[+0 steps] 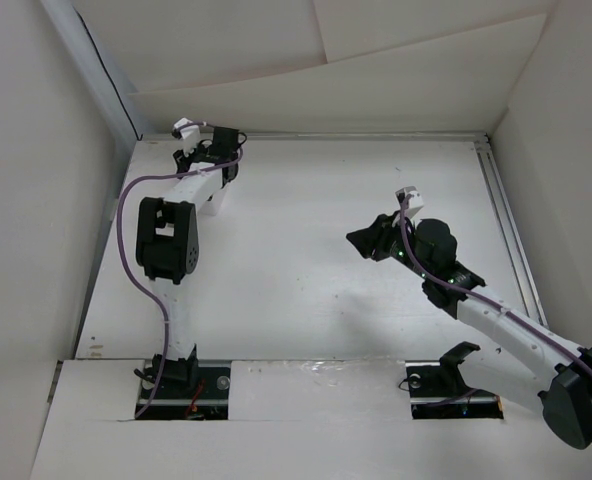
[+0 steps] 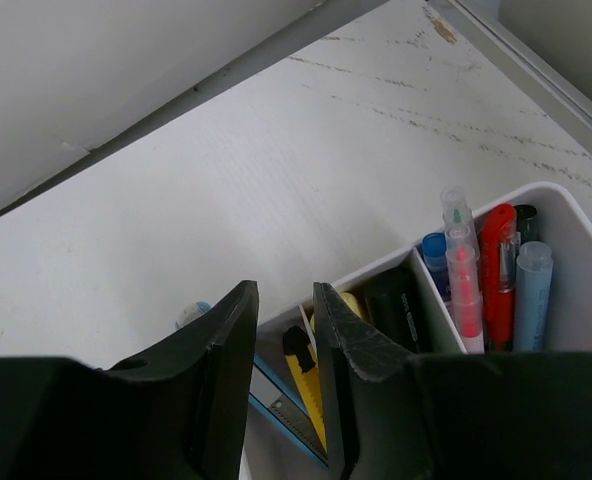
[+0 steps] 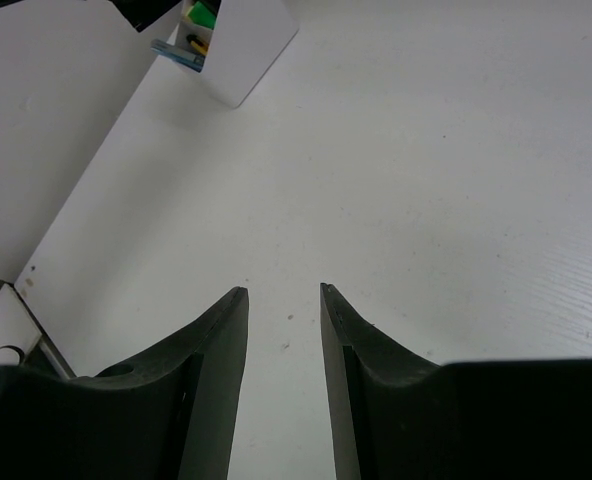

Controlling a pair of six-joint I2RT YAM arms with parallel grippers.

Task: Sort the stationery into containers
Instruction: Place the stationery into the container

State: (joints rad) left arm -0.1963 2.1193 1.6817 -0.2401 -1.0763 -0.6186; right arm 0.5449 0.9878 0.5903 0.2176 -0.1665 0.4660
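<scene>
The pens stand on end in the box [image 2: 581,270], long axes near upright and caps up: a red pen [image 2: 497,270], blue pen [image 2: 532,295] and clear marker [image 2: 463,290] share the right compartment, with a black marker [image 2: 396,310] in the next one, its print too small to read. The box sits at the table's [image 3: 456,180] far left corner, just below the left gripper [image 2: 283,290], whose jaws are slightly parted and hold nothing. The right gripper [image 3: 283,292] hangs open and unladen over bare white tabletop, well apart from the box, with plain white walls [image 1: 36,150] around.
</scene>
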